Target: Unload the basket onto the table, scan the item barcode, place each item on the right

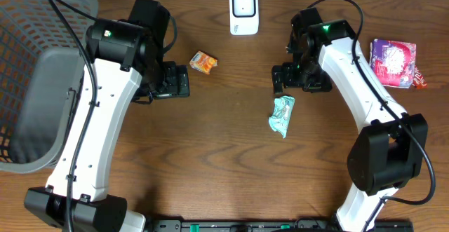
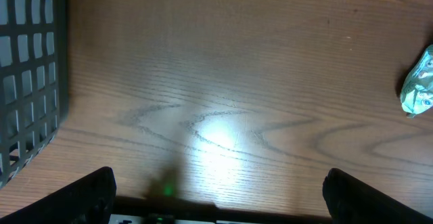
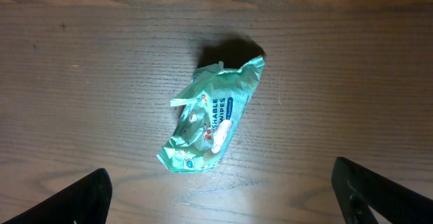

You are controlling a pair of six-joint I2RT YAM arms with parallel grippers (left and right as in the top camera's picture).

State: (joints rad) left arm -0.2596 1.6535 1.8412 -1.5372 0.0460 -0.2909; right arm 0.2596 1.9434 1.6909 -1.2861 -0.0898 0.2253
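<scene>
The wipes lie flat on the bare table, nearer the robot's side than any other loose item. They are the item I judge is to be scanned.

Just beyond the wipes hangs the right gripper, not touching them. Its fingers stand wide apart and hold nothing. In the right wrist view the wipes sit ahead of the gripper, about midway between the two fingers. The wipes' long axis runs slantwise, from lower left to upper right, and so lies oblique to the line between the fingertips. I judge the wrist needs a turn before the jaws can close across the narrow width.

The left gripper is well to the left of the wipes, also spread wide and empty. Its own camera catches only one end of the wipes, at the right edge. The right arm is plainly the nearer.

Farther out, an orange packet lies left of the wipes and a purple pack lies well to their right. A grey basket stands far to the left of the wipes. Farthest of all is the white scanner, beyond the wipes and slightly left. The wipes would have to be carried that way.
</scene>
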